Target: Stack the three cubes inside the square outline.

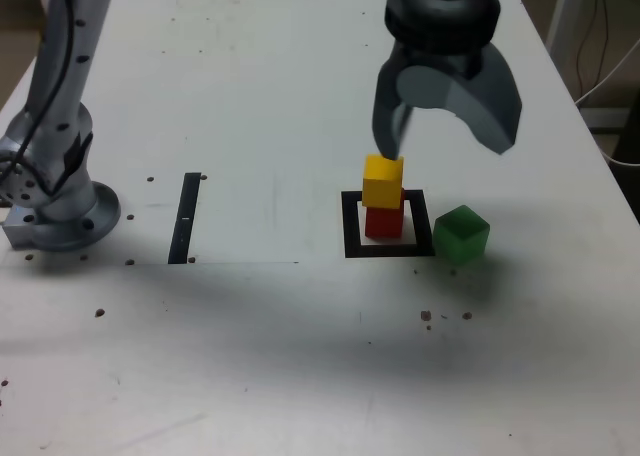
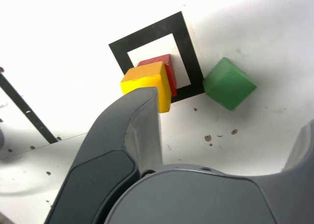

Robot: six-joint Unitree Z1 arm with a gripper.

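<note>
Yellow cube [image 1: 383,182], seemingly slightly orange-topped.

yellow cube [image 1: 383,182] on red cube [image 1: 384,222] | green cube [image 1: 461,235] beside square outline [image 1: 353,251] (right side) | gripper [image 1: 447,101] open

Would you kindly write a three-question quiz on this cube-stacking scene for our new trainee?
1. True or false: the red cube sits directly on top of the yellow cube.
2. Multiple choice: in the exterior view, where does the green cube lie relative to the square outline?
a) To its left
b) To its right
c) Inside its white centre
3. Fill in the blank: the fingers stand ____, with no cube held between them.

Key: 1. false; 2. b; 3. open
</note>
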